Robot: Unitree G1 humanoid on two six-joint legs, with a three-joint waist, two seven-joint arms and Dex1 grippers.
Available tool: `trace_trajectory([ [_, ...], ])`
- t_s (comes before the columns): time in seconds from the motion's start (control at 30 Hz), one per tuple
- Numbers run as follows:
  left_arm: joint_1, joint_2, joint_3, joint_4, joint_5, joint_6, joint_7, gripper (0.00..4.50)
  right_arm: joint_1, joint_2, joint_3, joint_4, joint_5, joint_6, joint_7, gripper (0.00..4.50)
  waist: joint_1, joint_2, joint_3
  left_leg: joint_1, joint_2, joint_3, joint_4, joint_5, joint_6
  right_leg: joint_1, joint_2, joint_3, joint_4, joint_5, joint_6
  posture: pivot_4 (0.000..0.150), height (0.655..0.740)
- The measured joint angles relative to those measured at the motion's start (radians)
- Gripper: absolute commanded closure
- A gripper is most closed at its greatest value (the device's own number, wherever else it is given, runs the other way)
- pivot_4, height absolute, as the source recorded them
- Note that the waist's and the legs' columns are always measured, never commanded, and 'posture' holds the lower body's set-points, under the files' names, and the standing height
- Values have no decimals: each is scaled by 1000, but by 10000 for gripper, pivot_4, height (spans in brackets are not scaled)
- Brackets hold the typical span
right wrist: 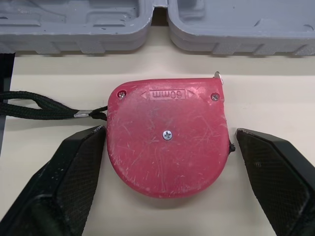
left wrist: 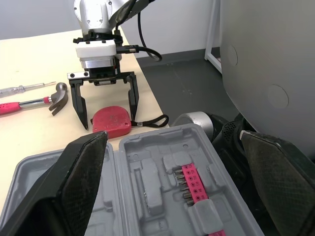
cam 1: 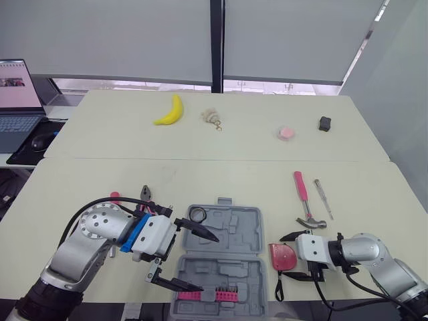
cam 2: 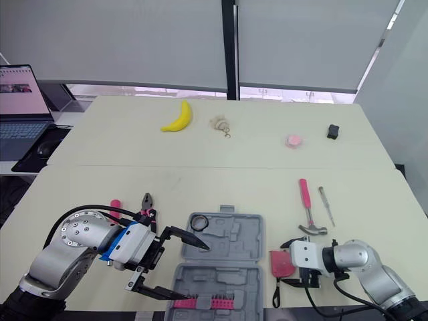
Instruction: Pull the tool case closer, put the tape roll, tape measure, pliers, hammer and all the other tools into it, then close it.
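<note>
Tape measure (right wrist: 167, 142): red, lying flat on the table just beside the right edge of the tool case (cam 1: 221, 261), off its near half.
Strap (right wrist: 39, 112): black loop trailing from the tape measure's side along the table, towards the case's near corner.
Right gripper (right wrist: 170, 132): spread wide, one finger on each side of the red shell. One pad is at or nearly at the edge and the other is apart from it, so nothing is clamped.
How it will likely handle: a hard, scuffed plastic shell that will not give; probably dense for its bulk. The rounded sides look smooth and could slip under the pads.
Where to hold: across the shell's middle, level with the centre screw, pads square on the two opposite sides and clear of the strap, which may snag on the case wall.
Tool case: grey, open, both halves showing moulded recesses.
Tape roll (cam 1: 196, 214): black ring already in the case's far-left recess.
Bit strip (cam 1: 217, 293): pink, in the near half.
Left gripper (cam 1: 200, 263): jaws wide and empty, hovering over the case's left part.
Hammer (cam 1: 304, 200): pink handle, right of the case, beyond the tape measure.
Screwdriver (cam 1: 324, 198): just right of the hammer.
Pliers (cam 1: 146, 195): left of the case's far corner.
</note>
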Motion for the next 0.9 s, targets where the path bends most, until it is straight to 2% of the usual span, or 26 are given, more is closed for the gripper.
trace_trajectory([
  [0.07,0,0,0,1,1,0,1,0,-2,0,3,1,-10,-10,-1,12332,0,0,0,0,0,0,0,0,0,0,0,0,0,0,0,1500,7400],
  [0.1,0,0,0,2,1,0,3,0,-3,0,4,2,-14,-16,-2,12945,0,0,0,0,0,0,0,0,0,0,0,0,0,0,0,1500,7400],
  [0.3,0,-3,0,14,4,0,22,0,14,-6,-7,-21,-26,-13,-18,12944,0,0,0,0,0,1,0,0,0,0,0,0,0,0,0,1500,7400],
  [0.6,-9,-43,13,45,-3,19,80,0,61,-100,-137,-253,61,195,-8,12944,1,2,0,0,0,0,0,0,0,0,0,0,0,0,1,1500,7400],
  [0.9,-17,-106,13,80,17,2,154,0,77,-168,-144,-278,71,230,33,12944,1,3,-1,0,0,0,0,0,0,0,0,1,0,1,1,1500,7400],
])
